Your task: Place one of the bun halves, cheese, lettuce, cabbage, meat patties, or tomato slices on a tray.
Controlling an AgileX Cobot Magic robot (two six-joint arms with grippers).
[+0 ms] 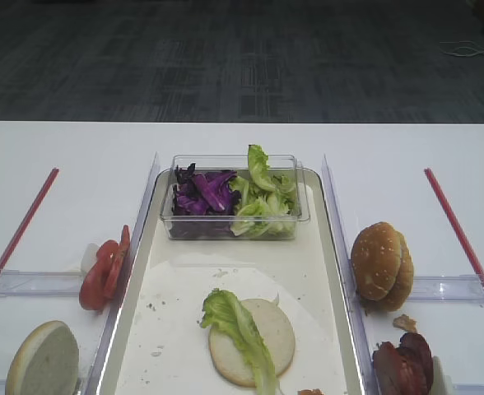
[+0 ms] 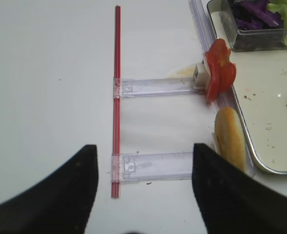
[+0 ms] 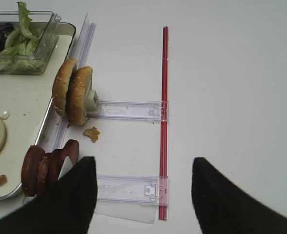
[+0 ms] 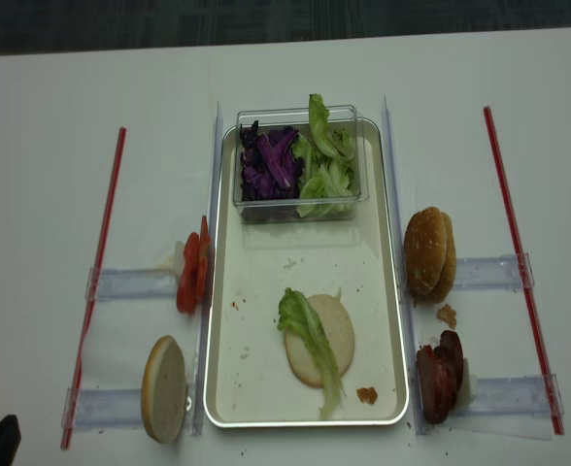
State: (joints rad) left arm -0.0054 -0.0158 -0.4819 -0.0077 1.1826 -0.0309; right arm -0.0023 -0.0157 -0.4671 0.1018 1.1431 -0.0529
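On the cream tray lies a pale bun half with a lettuce leaf draped over it. Purple cabbage and more lettuce fill a clear box at the tray's far end. Left of the tray stand tomato slices and an upright bun half. To the right are sesame bun halves and meat patties. Cheese is out of view. My right gripper hangs open beside the patties. My left gripper is open beside the bun half. Neither holds anything.
Clear plastic rails hold the food on both sides, crossed by red strips farther out. A crumb lies between the sesame buns and the patties. Crumbs dot the tray.
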